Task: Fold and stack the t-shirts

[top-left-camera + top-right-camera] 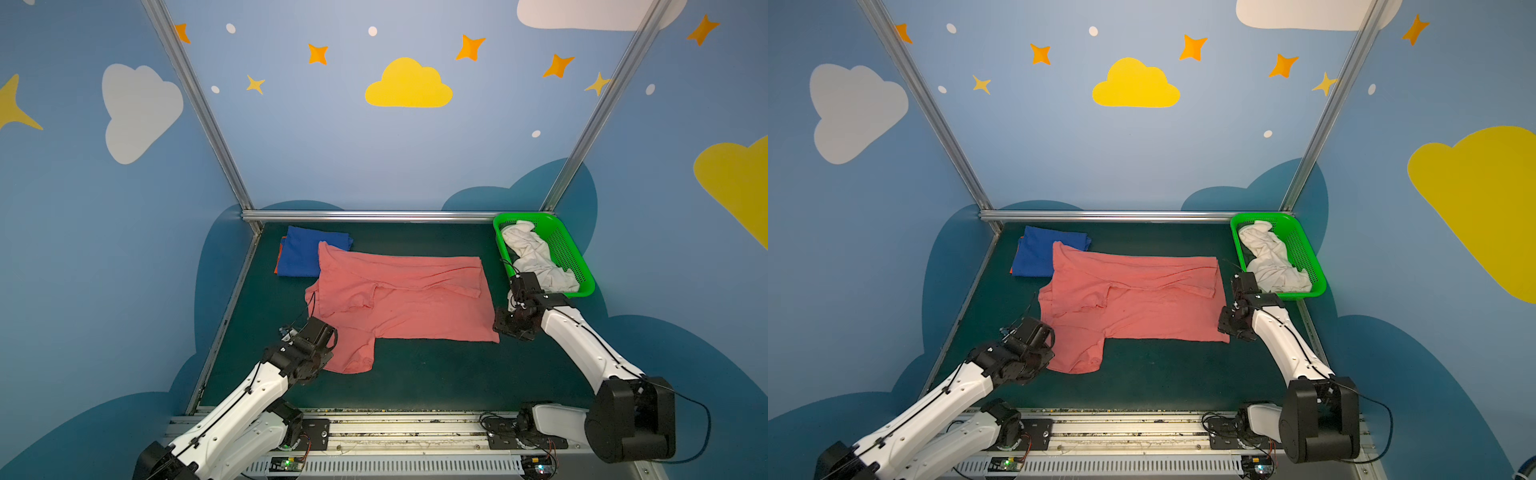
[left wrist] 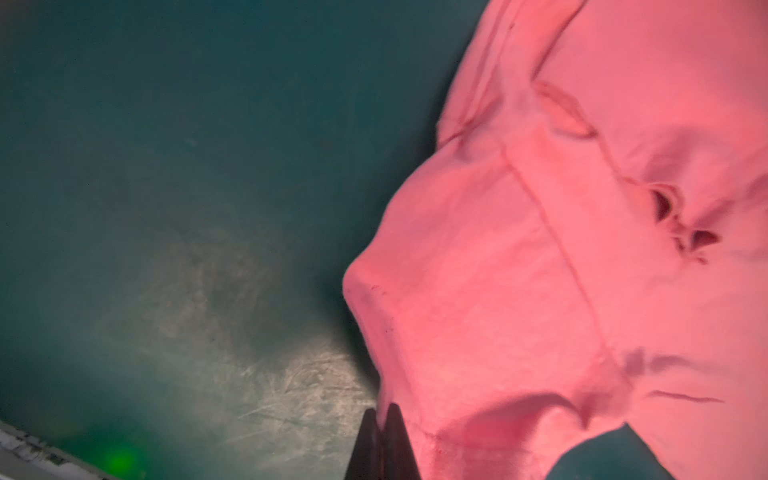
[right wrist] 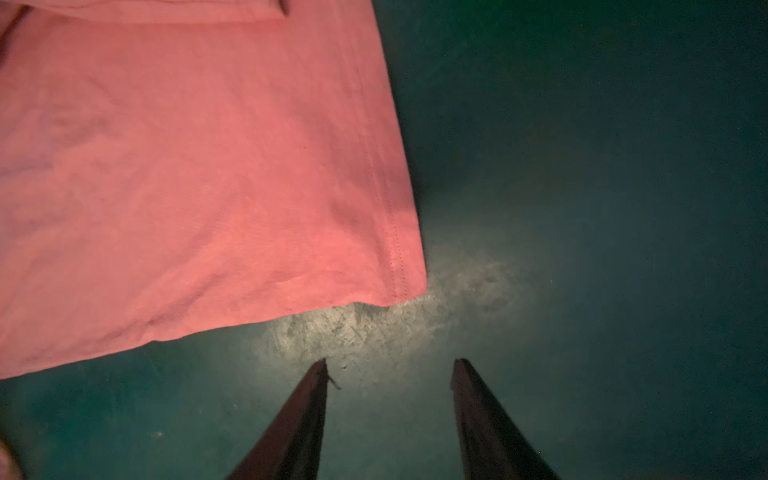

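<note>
- left gripper, closest to the lens in the left wrist view: fingertips pinched together on the hem of the near sleeve of the salmon-pink t-shirt, with cloth tented up toward the pinch.
- salmon-pink t-shirt spread across the middle of the dark green mat, shoulders toward the left arm, bottom hem toward the right arm.
- far long side already folded in over the body; near sleeve sticking out toward the arms, probably the next part to fold in.
- right gripper at the opposite end, jaws apart with nothing between them, poised over bare mat just beside the near hem corner.
- probably placed there to take that corner, for lifting both ends of the near edge together.
- blue t-shirt folded at the far left corner of the mat, its near edge overlapped by the far shoulder of the salmon-pink one.
- thin strip of orange t-shirt showing underneath the blue, so apparently a stack already begun.
- white t-shirt crumpled in the green basket at the far right corner, beside the right arm, not yet folded.
- judged progress: two shirts done, a third mid-fold, a fourth waiting.
</note>
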